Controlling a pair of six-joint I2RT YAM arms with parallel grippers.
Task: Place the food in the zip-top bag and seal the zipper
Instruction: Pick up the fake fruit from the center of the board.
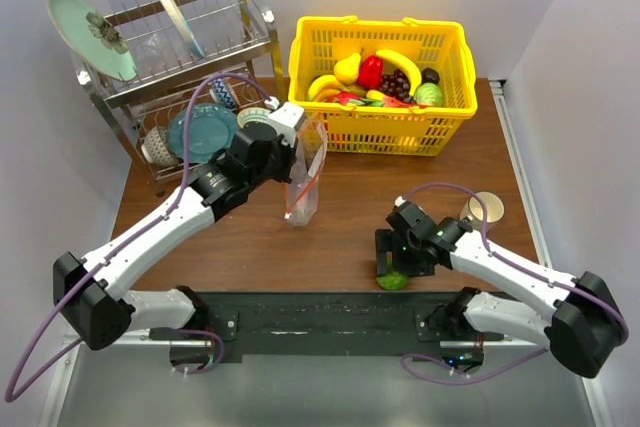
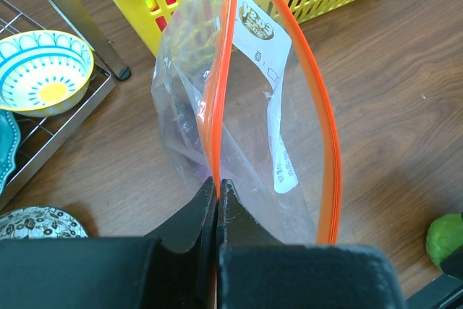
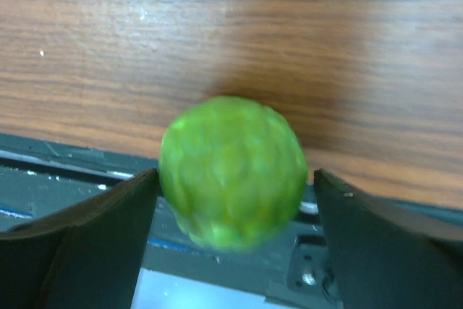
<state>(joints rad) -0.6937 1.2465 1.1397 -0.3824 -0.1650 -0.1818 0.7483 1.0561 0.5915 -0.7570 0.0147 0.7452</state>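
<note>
Pinching the zip-top bag (image 1: pixel 305 179) by its zipper (image 2: pixel 217 92), left gripper (image 2: pixel 217 187) holds it mouth-open at frame centre for loading; right gripper (image 3: pixel 236 176), jaws spread, straddles the round green piece (image 3: pixel 230 168) lower right, ready to grab.

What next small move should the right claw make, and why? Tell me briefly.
Probably close the right claw on the round green piece: its jaws stand open on either side of it, not yet gripping. The left claw holds the zip-top bag up with its mouth open.
</note>
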